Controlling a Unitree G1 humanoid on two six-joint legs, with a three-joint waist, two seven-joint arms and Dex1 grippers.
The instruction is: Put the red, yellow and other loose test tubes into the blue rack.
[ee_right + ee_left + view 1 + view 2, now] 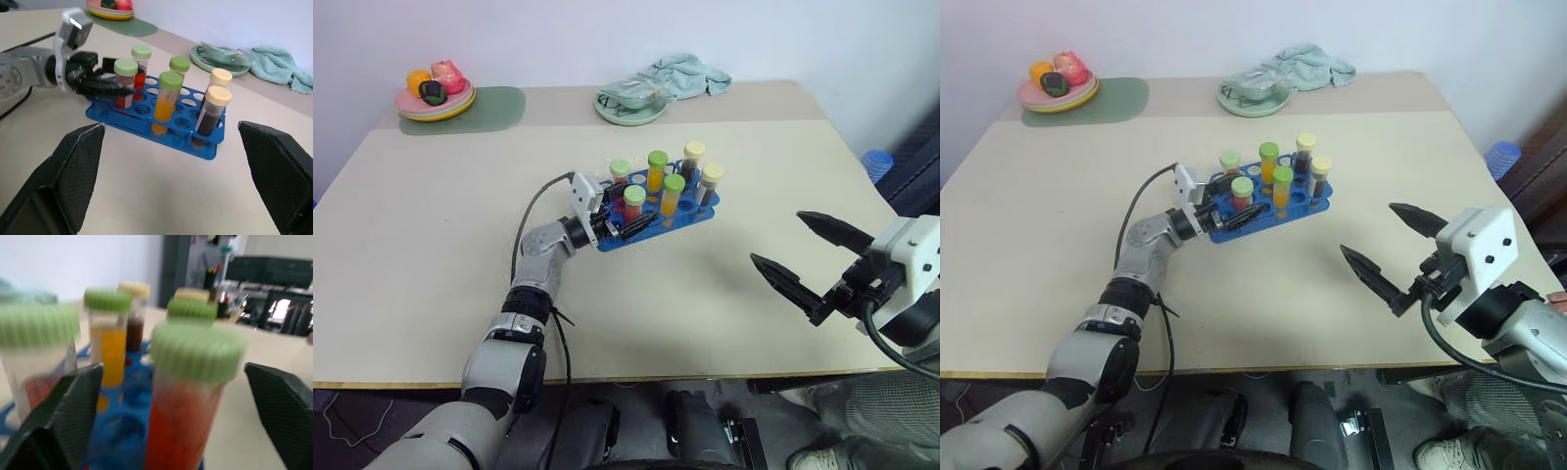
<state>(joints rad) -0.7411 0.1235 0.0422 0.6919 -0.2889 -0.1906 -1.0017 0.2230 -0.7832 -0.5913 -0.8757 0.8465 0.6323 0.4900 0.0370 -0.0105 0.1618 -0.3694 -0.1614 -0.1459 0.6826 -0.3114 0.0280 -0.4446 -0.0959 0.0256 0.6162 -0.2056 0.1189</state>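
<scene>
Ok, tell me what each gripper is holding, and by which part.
Nothing is held. The left gripper stands open around the red tube seated in the blue rack. The right gripper is open over bare table.

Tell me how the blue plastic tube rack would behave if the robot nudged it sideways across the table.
The blue plastic tube rack would probably slide rather than tip, since it sits low and wide on the smooth beige table. The six capped tubes standing in it, like the red-liquid green-capped tube, rise well above its top, so a sharp shove might rattle them. It looks light, so little force is needed.

Head eyes look down over table (431,255); wrist views face blue rack (146,122), left closest.
</scene>
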